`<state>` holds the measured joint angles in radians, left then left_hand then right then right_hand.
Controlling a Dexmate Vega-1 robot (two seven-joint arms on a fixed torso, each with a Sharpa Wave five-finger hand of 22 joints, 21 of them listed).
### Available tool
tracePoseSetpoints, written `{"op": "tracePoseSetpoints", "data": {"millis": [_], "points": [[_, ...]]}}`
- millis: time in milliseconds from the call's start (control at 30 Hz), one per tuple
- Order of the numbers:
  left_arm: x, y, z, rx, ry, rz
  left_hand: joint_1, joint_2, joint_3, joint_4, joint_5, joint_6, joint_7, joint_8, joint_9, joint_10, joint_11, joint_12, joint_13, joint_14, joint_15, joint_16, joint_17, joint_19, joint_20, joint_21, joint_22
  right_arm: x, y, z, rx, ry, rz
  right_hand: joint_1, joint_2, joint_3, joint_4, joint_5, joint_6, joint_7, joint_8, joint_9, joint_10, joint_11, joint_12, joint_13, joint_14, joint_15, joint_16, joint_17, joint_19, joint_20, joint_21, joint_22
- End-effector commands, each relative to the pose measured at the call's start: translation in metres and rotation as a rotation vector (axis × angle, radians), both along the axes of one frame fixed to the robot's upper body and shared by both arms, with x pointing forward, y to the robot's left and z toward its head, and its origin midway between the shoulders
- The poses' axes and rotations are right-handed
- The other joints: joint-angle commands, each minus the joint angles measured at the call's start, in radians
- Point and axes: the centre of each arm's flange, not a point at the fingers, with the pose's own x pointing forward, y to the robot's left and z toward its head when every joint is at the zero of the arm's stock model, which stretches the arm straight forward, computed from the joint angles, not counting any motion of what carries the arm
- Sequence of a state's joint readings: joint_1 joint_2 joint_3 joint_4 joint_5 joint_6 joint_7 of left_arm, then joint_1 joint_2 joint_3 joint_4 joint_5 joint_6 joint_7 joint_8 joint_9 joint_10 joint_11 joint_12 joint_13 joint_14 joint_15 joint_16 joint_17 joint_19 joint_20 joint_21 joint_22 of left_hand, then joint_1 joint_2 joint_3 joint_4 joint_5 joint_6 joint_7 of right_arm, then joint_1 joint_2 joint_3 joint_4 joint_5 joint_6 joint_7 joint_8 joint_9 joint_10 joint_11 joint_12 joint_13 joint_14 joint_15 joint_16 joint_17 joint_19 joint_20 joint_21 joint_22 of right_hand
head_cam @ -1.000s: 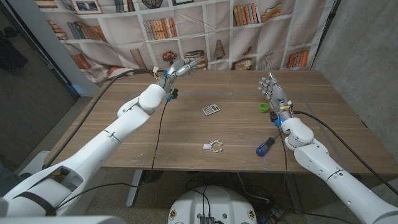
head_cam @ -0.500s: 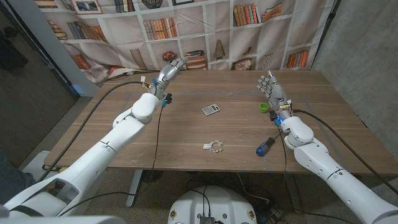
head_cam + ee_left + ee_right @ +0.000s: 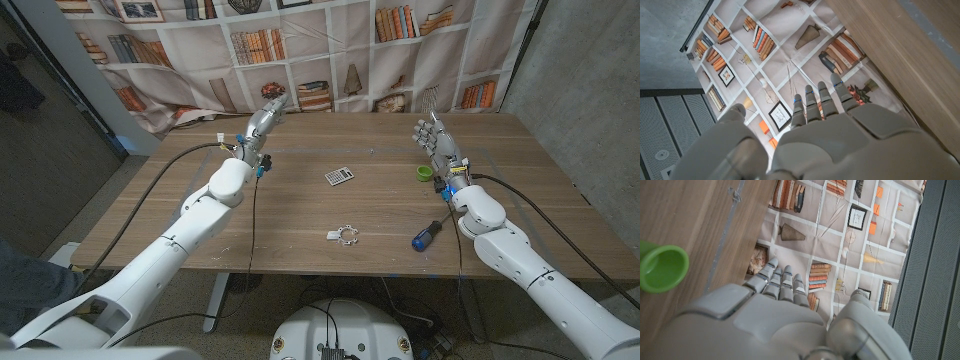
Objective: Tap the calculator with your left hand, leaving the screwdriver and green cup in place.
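Observation:
The small grey calculator lies on the wooden table near its middle. My left hand is raised at the table's far left, well away from the calculator, fingers straight and apart, holding nothing; the left wrist view shows its palm with fingers pointing at the bookshelf backdrop. The green cup stands at the right, also in the right wrist view. My right hand stands open just beyond the cup. The blue-handled screwdriver lies near the front right.
A small white toothed ring with a tag lies at the front middle of the table. A bookshelf-print curtain hangs behind the far edge. Cables run along both arms.
My left hand has swung left, away from the calculator, toward the table's far left edge. The right hand, calculator, cup and screwdriver have not moved.

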<state>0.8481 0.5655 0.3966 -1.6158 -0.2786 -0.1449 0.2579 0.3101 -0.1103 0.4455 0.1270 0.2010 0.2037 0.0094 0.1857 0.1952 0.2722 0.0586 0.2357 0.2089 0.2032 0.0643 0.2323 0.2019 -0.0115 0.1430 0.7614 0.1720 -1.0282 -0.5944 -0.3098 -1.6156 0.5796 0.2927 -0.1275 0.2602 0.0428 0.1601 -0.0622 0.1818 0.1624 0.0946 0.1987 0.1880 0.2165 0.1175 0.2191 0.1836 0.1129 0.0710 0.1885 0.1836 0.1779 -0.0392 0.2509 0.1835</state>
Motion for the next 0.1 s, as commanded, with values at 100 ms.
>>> {"op": "tracePoseSetpoints", "data": {"millis": [100], "points": [[0.0011, -0.0002, -0.003, -0.034, 0.004, 0.004, 0.004, 0.0, -0.001, -0.003, 0.004, 0.019, 0.009, 0.015, 0.001, 0.014, 0.003, 0.001, 0.003, 0.002, 0.0, -0.001, 0.0, -0.006, 0.005, -0.005, 0.003, 0.0079, 0.0014, 0.0086, -0.012, 0.0, 0.017, -0.003, 0.001, 0.0, -0.007, -0.003, 0.003, -0.005, 0.0, 0.004, 0.009, 0.004, -0.001, 0.003, 0.006, 0.004, -0.002, 0.002, 0.01, -0.012, -0.006, 0.003]]}}
